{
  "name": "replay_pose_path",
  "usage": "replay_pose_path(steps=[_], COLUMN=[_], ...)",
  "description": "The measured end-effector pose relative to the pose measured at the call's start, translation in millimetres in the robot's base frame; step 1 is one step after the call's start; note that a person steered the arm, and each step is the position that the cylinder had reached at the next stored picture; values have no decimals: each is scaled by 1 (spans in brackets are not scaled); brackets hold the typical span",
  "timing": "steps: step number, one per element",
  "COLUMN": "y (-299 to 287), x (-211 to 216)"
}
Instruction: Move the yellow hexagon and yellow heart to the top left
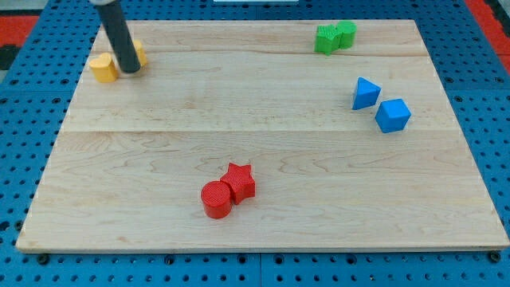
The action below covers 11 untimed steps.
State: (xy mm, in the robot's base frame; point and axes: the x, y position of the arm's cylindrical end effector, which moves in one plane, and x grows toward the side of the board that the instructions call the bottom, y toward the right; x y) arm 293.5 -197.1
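A yellow heart [103, 67] lies near the top left corner of the wooden board [263, 143]. A second yellow block, the hexagon [139, 53], sits just to its right and is mostly hidden behind my dark rod. My tip [131, 70] rests on the board between the two yellow blocks, right beside the heart and in front of the hexagon. I cannot tell if it touches either one.
Two green blocks [334, 37] touch each other at the top right. A blue triangle [365, 92] and a blue cube-like block [392, 115] sit at the right. A red cylinder [216, 199] and a red star [239, 181] touch at the bottom centre.
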Motion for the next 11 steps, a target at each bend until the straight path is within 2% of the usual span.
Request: replay_pose_path(steps=[1, 2, 3, 4, 5, 6, 7, 8, 9, 10, 11], y=[7, -16, -77, -9, 32, 12, -90, -57, -49, -46, 20], x=[-10, 80, 58, 39, -6, 69, 56, 12, 16, 49, 47])
